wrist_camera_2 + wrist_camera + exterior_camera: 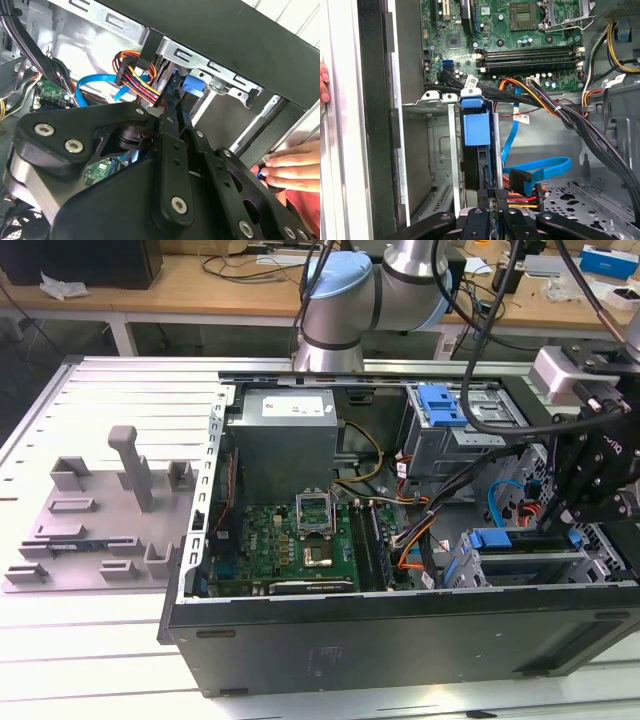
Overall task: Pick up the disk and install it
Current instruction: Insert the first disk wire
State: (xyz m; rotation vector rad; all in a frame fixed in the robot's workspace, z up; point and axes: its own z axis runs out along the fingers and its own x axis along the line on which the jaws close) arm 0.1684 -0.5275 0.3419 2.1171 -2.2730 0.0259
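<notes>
Matt black gripper point(492, 200); glossy blue plastic disk point(476, 127) bracket.

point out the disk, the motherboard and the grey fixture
disk point(476, 127), first wrist view, on its blue bracket face
motherboard point(300, 540), exterior view, on the green board
grey fixture point(90, 525), exterior view, on its flat base

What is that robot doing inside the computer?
The robot's gripper is down in the open computer case, at the metal drive bay near one corner. The disk, with its blue bracket, stands in that bay, right in front of the gripper. A person's hand rests on the outside of the case.
</notes>
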